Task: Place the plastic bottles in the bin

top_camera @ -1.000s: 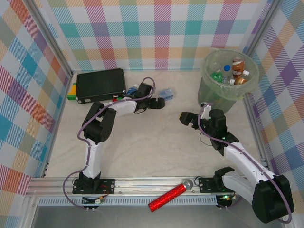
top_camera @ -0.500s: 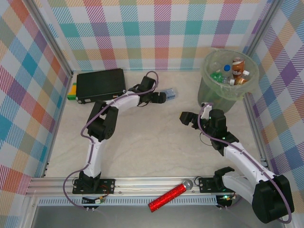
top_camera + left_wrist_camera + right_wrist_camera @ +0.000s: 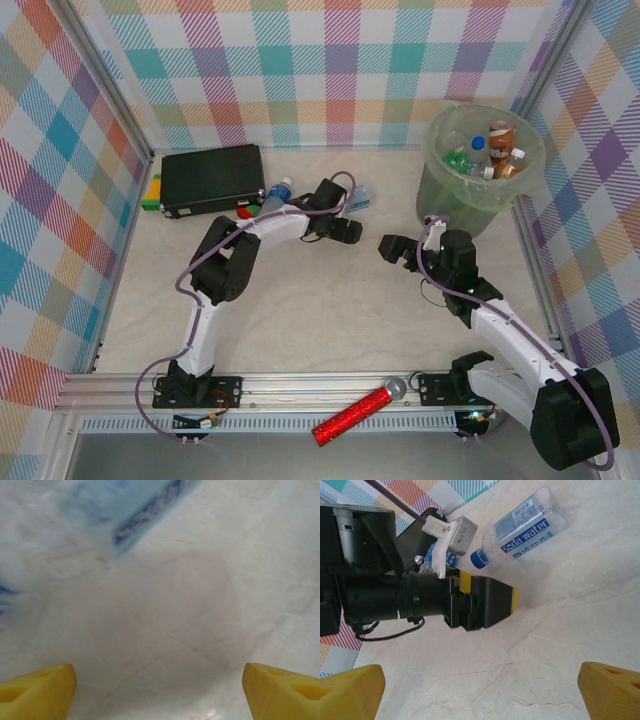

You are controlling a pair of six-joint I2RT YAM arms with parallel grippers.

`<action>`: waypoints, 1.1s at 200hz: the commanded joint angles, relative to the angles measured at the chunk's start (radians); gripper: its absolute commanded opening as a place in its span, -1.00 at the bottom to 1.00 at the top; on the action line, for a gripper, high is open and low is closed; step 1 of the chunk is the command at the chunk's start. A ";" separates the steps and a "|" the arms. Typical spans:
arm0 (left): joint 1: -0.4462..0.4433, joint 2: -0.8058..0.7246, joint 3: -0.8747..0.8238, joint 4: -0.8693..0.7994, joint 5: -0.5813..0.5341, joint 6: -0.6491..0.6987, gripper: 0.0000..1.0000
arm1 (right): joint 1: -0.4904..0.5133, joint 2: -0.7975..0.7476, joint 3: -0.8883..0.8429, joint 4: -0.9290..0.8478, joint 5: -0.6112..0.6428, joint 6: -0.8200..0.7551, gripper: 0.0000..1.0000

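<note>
**Two-arm station while the plastic bottles are being cleared into the bin (image 3: 440, 190).** The left arm (image 3: 225, 262) reaches across the counter (image 3: 320, 320) toward the soda-water bottle (image 3: 526, 529), a clear blue-capped bottle lying on its side. The left jaws stand wide, with a yellow fingertip (image 3: 35, 690) at each lower corner of the wrist view and bare counter between them. The bottle's blurred label lies ahead of these jaws and off to their left, outside the gap, so no grasp exists. The wide setting suits taking the bottle across its body. The right jaws are likewise fully spread and empty, fingertips (image 3: 610, 690) far apart. They hang near the foot of the bin, and the left jaws and the soda-water bottle lie ahead of them. They are probably parked there to keep clear of the left arm's reach. A second bottle (image 3: 279, 190) lies behind the left jaws, just beside the black case (image 3: 212, 178). The binned bottles (image 3: 492, 150) are piled inside the liner. The red glittery tube (image 3: 350, 417) lies at the near rail and is no part of the task.
</note>
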 commanded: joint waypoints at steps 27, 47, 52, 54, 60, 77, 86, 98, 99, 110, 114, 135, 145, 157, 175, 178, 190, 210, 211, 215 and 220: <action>0.007 -0.014 0.059 -0.098 -0.207 0.034 0.84 | 0.006 -0.005 -0.005 -0.002 0.015 0.004 0.98; 0.010 -0.005 0.062 -0.078 -0.255 0.039 0.89 | 0.006 -0.005 -0.004 -0.005 0.019 0.004 0.98; 0.011 -0.002 0.066 -0.073 -0.261 0.044 0.90 | 0.006 -0.004 -0.004 -0.005 0.019 0.004 0.98; 0.012 -0.001 0.068 -0.071 -0.263 0.046 0.91 | 0.006 -0.004 -0.005 -0.005 0.019 0.004 0.98; 0.012 0.006 0.075 -0.065 -0.271 0.053 0.92 | 0.006 -0.002 -0.004 -0.004 0.017 0.004 0.98; 0.012 0.034 0.110 -0.054 -0.274 0.087 0.96 | 0.006 0.006 -0.002 0.000 0.010 0.005 0.98; 0.012 0.052 0.135 -0.055 -0.274 0.099 0.97 | 0.006 0.010 -0.001 -0.001 0.009 0.004 0.98; 0.014 0.081 0.172 -0.062 -0.274 0.117 0.98 | 0.006 0.014 -0.001 0.000 0.010 0.004 0.98; 0.014 0.084 0.177 -0.063 -0.275 0.119 0.98 | 0.006 0.015 -0.001 0.000 0.010 0.004 0.98; 0.013 0.110 0.214 -0.071 -0.286 0.135 1.00 | 0.006 0.018 -0.001 0.001 0.010 0.002 0.98; 0.015 0.120 0.227 -0.075 -0.287 0.142 0.99 | 0.006 0.018 0.000 0.002 0.011 0.002 0.98; 0.022 0.166 0.293 -0.115 -0.262 0.162 0.99 | 0.005 0.019 0.001 0.001 0.012 0.000 0.98; 0.023 0.180 0.313 -0.138 -0.247 0.165 0.98 | 0.006 0.019 0.001 0.002 0.013 0.000 0.98; 0.023 0.178 0.314 -0.153 -0.209 0.168 0.93 | 0.006 0.019 0.000 -0.002 0.013 0.001 0.98; 0.017 0.148 0.277 -0.151 -0.157 0.162 0.85 | 0.006 0.019 -0.001 0.002 0.013 0.002 0.98; 0.016 0.142 0.270 -0.147 -0.149 0.161 0.84 | 0.006 0.019 0.000 0.001 0.012 0.002 0.98; 0.009 0.106 0.231 -0.125 -0.122 0.162 0.82 | 0.006 0.020 -0.001 0.003 0.010 0.004 0.98; -0.011 0.059 0.180 -0.103 -0.093 0.162 0.78 | 0.006 0.025 -0.001 0.002 0.010 0.005 0.98; -0.013 0.056 0.179 -0.102 -0.093 0.163 0.78 | 0.005 0.025 -0.001 0.003 0.011 0.005 0.98; -0.017 0.048 0.172 -0.100 -0.088 0.163 0.77 | 0.006 0.025 -0.002 0.003 0.010 0.005 0.98; -0.021 0.044 0.165 -0.099 -0.082 0.163 0.74 | 0.006 0.026 0.000 0.003 0.010 0.005 0.98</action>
